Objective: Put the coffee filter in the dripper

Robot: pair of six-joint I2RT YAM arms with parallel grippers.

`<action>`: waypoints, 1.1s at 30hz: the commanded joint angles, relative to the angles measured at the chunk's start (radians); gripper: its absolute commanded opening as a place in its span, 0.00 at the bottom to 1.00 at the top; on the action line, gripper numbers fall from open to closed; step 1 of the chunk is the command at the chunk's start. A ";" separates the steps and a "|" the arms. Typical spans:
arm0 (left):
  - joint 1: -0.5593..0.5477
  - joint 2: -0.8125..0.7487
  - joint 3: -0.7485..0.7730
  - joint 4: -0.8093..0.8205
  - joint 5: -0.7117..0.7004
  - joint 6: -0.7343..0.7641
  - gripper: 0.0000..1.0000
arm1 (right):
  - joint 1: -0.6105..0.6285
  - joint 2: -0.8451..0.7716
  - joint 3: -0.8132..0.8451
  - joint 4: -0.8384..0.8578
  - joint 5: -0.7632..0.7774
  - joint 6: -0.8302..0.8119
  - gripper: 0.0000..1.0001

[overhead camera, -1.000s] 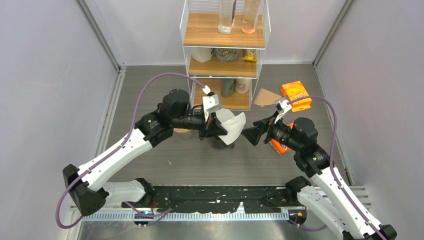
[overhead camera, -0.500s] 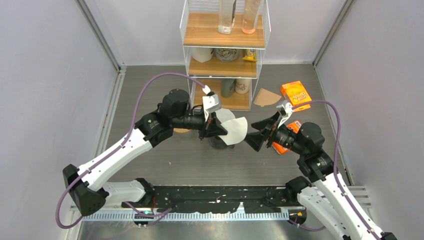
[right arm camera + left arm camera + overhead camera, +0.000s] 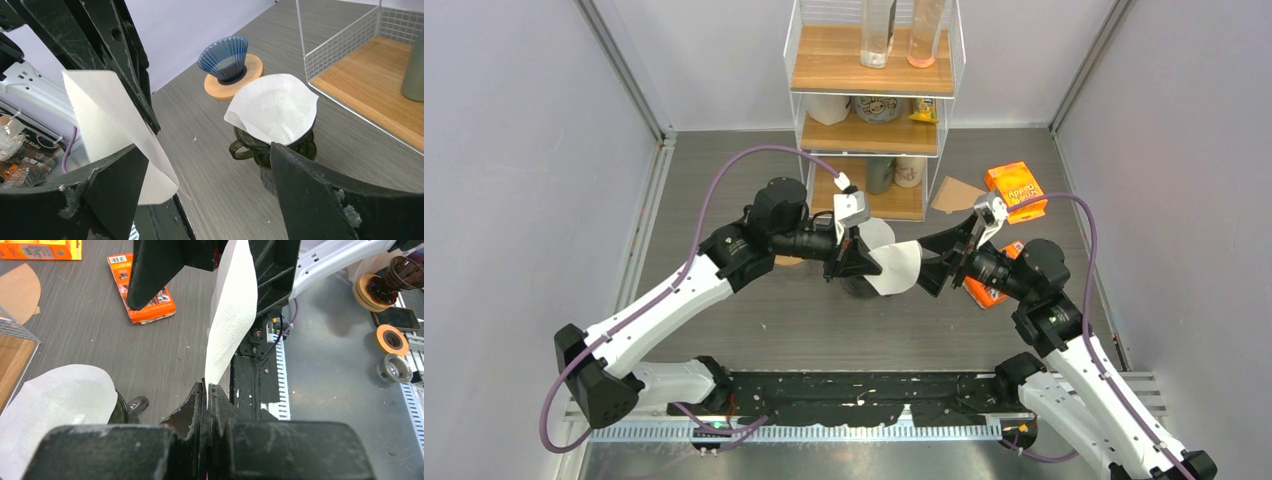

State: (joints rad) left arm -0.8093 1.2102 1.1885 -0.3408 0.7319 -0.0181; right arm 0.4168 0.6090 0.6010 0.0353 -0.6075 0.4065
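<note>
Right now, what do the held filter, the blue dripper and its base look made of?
The held filter looks like thin white matte paper: crepe texture, soft bend. The blue dripper seems glossy translucent glass or plastic, ribbed; I cannot tell which. Its base looks like pale matte wood, judging by its tan colour.

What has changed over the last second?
The right hand rose a little and turned, and its open jaws now reach the free edge of the filter. Nothing was taken hold of or let go. The left hand stays shut on the filter, and the shelf has not moved.
</note>
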 commanded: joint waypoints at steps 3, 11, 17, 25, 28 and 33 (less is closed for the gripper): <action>0.005 0.015 0.046 0.038 0.091 0.005 0.00 | -0.004 0.053 0.017 0.202 -0.085 0.053 0.98; 0.004 0.029 0.056 0.049 0.154 -0.001 0.00 | 0.000 0.124 0.027 0.229 -0.175 0.056 0.93; 0.004 0.034 0.062 0.060 0.188 -0.005 0.00 | 0.016 0.129 0.008 0.278 -0.262 0.046 0.82; 0.004 0.023 0.053 0.059 0.209 0.000 0.00 | 0.027 0.069 0.026 0.141 -0.205 -0.070 0.88; 0.004 0.022 0.053 0.062 0.218 0.001 0.00 | 0.027 0.047 0.032 0.111 -0.184 -0.093 0.88; 0.003 0.041 0.067 0.063 0.243 -0.008 0.00 | 0.029 0.051 0.023 0.194 -0.250 -0.036 0.78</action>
State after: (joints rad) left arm -0.8093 1.2442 1.2087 -0.3256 0.9260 -0.0189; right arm 0.4389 0.6605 0.6010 0.1589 -0.8215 0.3550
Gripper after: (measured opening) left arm 0.037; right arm 0.802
